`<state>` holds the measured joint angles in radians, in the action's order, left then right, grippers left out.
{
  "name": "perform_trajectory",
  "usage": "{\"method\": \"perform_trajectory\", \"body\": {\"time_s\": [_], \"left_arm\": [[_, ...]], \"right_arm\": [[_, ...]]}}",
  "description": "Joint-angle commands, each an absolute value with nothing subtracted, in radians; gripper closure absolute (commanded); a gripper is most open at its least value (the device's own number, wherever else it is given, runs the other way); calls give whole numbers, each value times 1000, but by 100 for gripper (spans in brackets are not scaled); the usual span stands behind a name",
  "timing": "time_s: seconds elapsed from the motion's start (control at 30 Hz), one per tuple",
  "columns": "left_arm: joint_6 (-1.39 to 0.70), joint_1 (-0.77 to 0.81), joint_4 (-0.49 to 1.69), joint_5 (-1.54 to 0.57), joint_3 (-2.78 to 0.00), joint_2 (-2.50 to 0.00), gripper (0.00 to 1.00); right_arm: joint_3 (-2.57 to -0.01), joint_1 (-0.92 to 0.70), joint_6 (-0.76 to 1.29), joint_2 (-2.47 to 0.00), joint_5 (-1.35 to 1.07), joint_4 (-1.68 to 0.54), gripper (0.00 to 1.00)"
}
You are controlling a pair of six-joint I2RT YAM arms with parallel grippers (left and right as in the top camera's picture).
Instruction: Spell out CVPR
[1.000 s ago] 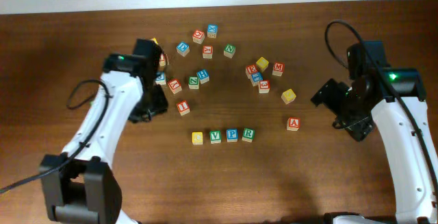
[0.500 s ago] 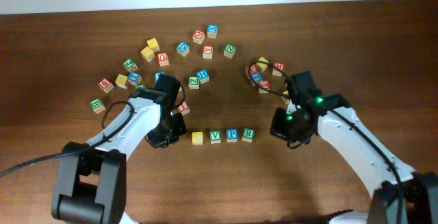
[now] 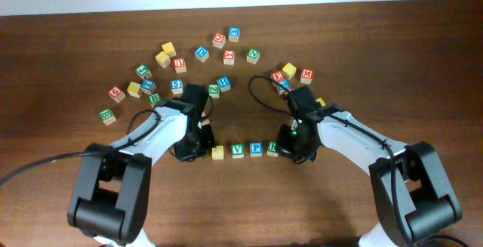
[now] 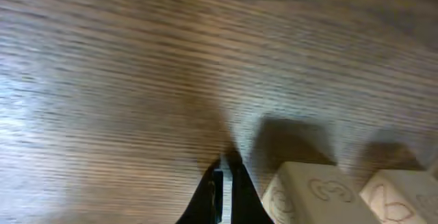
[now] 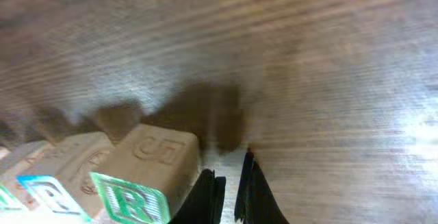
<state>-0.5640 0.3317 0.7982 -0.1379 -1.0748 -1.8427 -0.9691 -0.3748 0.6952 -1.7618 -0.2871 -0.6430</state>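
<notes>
The left arm (image 3: 158, 130) and the right arm (image 3: 355, 134) are stretched inward toward each other, wrists pitched low. The left gripper (image 4: 224, 175) is closed, fingertips together. The right gripper (image 5: 231, 183) is likewise closed, nothing held.

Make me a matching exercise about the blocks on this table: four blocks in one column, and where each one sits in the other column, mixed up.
Blocks
1. yellow block
2. blue P block
3. green R block
4. red M block

Places
a. right end of the row
b. not in the row at all
c. left end of the row
d. second from the right in the row

Pairs: 1-c, 2-d, 3-a, 4-b
</notes>
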Motion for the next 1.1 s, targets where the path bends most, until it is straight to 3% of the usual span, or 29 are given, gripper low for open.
{"method": "perform_trajectory", "body": {"time_s": [0.0, 0.23, 1.07], "left_arm": [[-556, 334, 781, -199, -1061, -1915, 100], [-543, 334, 767, -244, -1062, -1915, 100], [-544, 380, 699, -336, -1061, -1915, 100]], "right_arm": [[-965, -381, 625, -1786, -277, -612, 96], [-965, -395, 503, -1787, -281, -571, 96], [-965, -479, 505, -1787, -340, -492, 96]]}}
